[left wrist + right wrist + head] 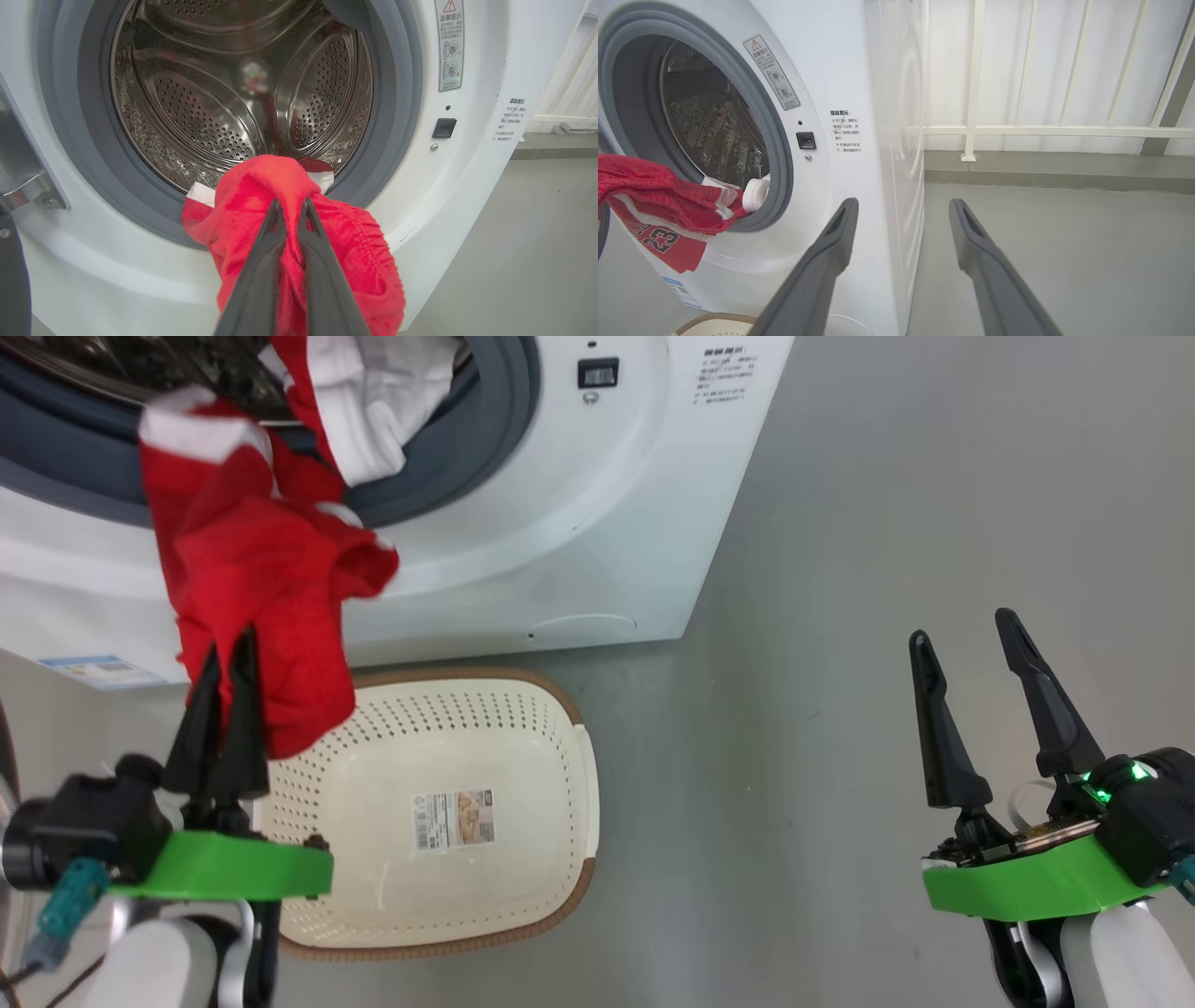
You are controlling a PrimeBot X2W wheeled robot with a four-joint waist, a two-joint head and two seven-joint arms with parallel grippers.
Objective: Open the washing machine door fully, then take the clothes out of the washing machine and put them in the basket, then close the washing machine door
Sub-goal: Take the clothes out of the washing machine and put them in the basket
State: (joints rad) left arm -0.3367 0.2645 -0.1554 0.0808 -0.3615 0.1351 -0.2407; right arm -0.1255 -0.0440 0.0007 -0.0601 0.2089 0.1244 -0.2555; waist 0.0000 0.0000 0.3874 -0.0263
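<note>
Clothes of bright red fabric with broad white panels spill out of the drum mouth, over the grey rubber gasket and down the front panel. One white-panelled part lies in the opening. A red fold hangs lower, above the basket's edge nearest the machine. Right wrist view: the hanging cloth carries a printed "23".

Left claw: the two dark fingers are pressed together on the red fold, with cloth bunched on both sides of them in the left wrist view.

Right claw: fingers spread wide, nothing between them, over bare floor well off to the machine's right.

White boxy front-loading washing machine: the perforated steel drum is in plain view, with a small blue label low on the front.

Small cream-white perforated plastic basket with a brown woven-look rim: on the floor just in front of the machine, paper label showing on its bottom.

Surface: smooth, matt grey floor. Room: a white railing with upright bars runs behind the machine, above a low grey kerb.
</note>
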